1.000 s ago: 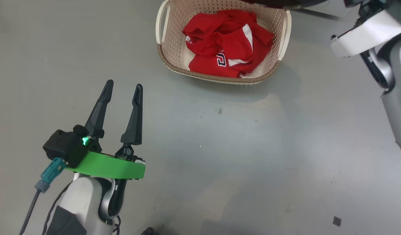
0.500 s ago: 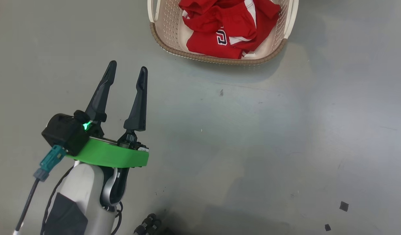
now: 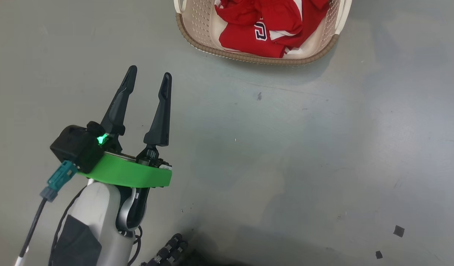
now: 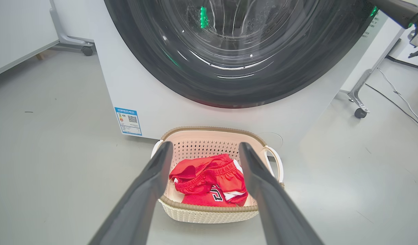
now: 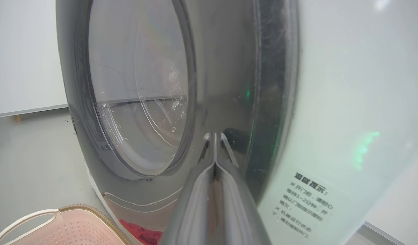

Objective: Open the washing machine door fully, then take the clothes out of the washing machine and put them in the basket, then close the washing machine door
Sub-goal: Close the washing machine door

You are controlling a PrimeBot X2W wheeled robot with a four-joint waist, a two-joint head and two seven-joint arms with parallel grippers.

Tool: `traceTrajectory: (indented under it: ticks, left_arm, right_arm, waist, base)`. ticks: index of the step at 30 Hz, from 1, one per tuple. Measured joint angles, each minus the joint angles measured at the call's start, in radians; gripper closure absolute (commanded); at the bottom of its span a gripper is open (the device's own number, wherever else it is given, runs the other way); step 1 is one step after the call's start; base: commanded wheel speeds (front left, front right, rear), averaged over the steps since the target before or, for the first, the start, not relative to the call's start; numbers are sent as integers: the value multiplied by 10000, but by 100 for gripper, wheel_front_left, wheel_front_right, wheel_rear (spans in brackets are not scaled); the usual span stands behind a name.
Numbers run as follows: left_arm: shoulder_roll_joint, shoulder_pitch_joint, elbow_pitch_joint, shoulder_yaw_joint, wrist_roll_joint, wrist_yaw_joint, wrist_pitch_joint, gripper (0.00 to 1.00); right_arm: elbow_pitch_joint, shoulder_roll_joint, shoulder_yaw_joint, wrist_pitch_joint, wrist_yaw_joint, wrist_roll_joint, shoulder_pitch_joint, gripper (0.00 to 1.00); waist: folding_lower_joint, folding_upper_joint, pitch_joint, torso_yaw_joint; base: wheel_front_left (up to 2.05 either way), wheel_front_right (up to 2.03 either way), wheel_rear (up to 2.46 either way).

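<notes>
The washing machine door (image 4: 229,88), with its black rim and clear glass, lies flat against the white washing machine (image 4: 151,102). In front of it on the floor stands the cream basket (image 4: 212,131) with the red clothes (image 4: 209,180) inside. The head view has the basket (image 3: 249,57) and the clothes (image 3: 263,26) at its top edge. My left gripper (image 3: 149,74) hovers open and empty over the floor, short of the basket. My right gripper (image 5: 214,136) is shut, its tips right at the door's glossy rim (image 5: 229,68); nothing is held.
A blue label (image 4: 129,120) sits low on the machine's front. Wheeled stand legs (image 4: 360,110) and a cable (image 4: 399,98) lie to the machine's right, another caster (image 4: 87,50) to its left. Small black scraps (image 3: 398,231) dot the grey floor.
The head camera has tilted, so the basket has slid to the picture's top edge and the right arm has left the frame. The left gripper stays open.
</notes>
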Motion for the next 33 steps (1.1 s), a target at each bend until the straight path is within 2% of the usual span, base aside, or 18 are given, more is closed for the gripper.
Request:
traceTrajectory:
  ticks: [15,20,29,32,33]
  left_arm:
    - [-19,-182,38,2,-144,-12,0,0]
    - [-23,-239,184,27,-330,-12,0,0]
    - [-33,-335,527,395,-276,-12,0,0]
    - [-33,-332,685,525,-113,-12,0,0]
    - [-35,-319,811,625,-10,-12,0,0]
  right_arm:
    - [558,224,19,-242,159,-19,-606,100]
    - [978,282,86,-715,159,-21,-609,100]
    - [1616,313,92,-1398,-25,144,654,100]
    - [1672,600,42,-1492,-25,497,1187,100]
    - [1666,895,-65,-1542,-25,780,1492,100]
  waist:
    - [0,0,176,140]
    - [0,0,70,131]
    - [0,0,-616,-20]
    - [0,0,-942,-132]
    - [-1,0,-1173,-229]
  base:
    - [0,0,0]
    - [0,0,0]
    - [0,0,0]
    - [0,0,0]
    - [0,0,0]
